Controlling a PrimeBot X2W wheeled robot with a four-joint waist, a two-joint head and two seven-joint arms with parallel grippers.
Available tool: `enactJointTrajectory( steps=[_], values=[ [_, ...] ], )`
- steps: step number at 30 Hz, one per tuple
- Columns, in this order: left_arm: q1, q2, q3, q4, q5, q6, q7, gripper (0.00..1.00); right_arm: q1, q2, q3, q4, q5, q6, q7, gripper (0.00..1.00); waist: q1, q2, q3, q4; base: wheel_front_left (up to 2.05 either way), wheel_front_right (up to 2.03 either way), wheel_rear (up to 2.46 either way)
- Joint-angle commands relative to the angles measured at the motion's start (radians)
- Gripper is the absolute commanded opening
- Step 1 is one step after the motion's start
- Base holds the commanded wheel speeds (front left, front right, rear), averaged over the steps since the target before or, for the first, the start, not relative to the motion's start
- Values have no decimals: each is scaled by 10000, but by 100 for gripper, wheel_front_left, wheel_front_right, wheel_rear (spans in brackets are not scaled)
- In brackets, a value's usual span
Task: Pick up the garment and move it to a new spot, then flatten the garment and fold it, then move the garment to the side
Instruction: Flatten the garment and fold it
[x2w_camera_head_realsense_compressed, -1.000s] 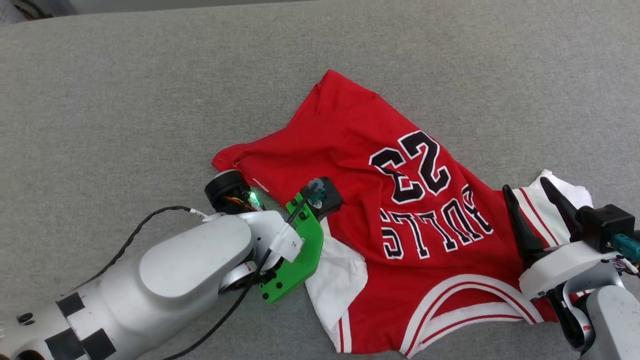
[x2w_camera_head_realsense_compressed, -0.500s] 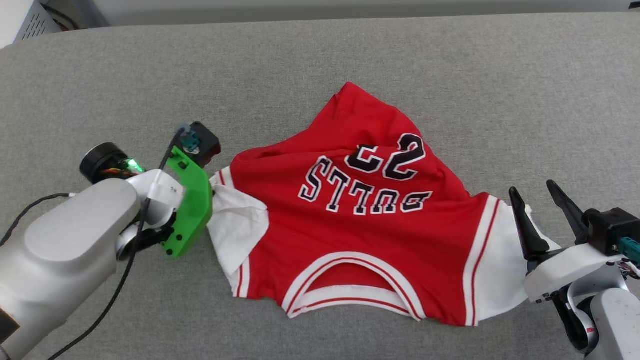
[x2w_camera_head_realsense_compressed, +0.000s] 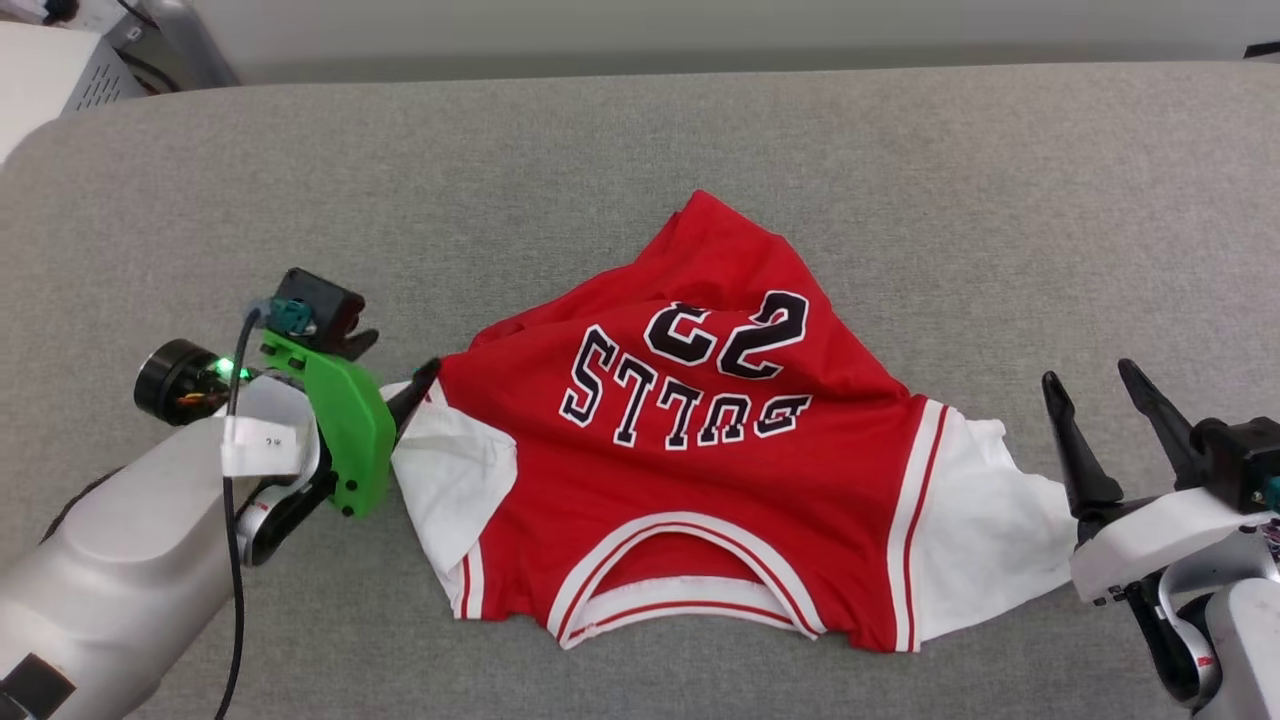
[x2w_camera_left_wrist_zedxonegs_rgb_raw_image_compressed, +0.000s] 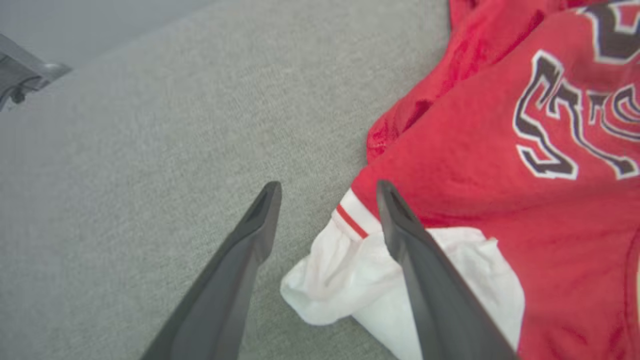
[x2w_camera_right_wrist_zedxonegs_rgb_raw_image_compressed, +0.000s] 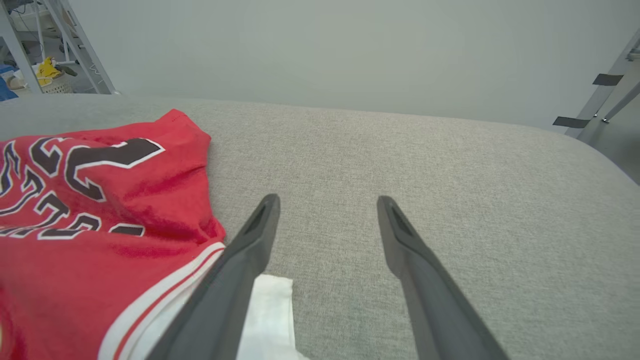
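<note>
Garment (x2w_camera_head_realsense_compressed: 720, 500) flattening looks to be the step in hand. The left pincer (x2w_camera_head_realsense_compressed: 395, 360) stands open, its jaws astride the striped cuff of the left sleeve (x2w_camera_head_realsense_compressed: 450, 470) without clamping it. The right pincer (x2w_camera_head_realsense_compressed: 1088, 375) is open too, just beside the right sleeve (x2w_camera_head_realsense_compressed: 990, 510). It lies mid-way across the grey bench (x2w_camera_head_realsense_compressed: 300, 180), collar near, lettering up, far part bunched. Next, probably, each pincer must take a far hem corner and draw it flat.

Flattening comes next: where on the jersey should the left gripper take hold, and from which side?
Likely the bunched far hem of the jersey, at its left part, approached from the far left. It lies crumpled with a raised edge on the grey surface, and the open left gripper has just let go of the left sleeve.
</note>
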Motion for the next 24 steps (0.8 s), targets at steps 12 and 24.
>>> enactJointTrajectory(
  steps=[12, 24],
  values=[
    [1971, -414, 2070, -1856, 1342, 3069, -3314, 100, -1126, -1454, 84, -1051, 584, -7, 874, 100, 0, 0, -1016, 920, 0, 0, 0],
    [5287, -2142, 6279, -4816, 5372, 4388, -3323, 100, -4300, -3433, 2821, -1164, 3469, -7, 4913, 100, 0, 0, -480, 1653, 0, 0, 0]
  ],
)
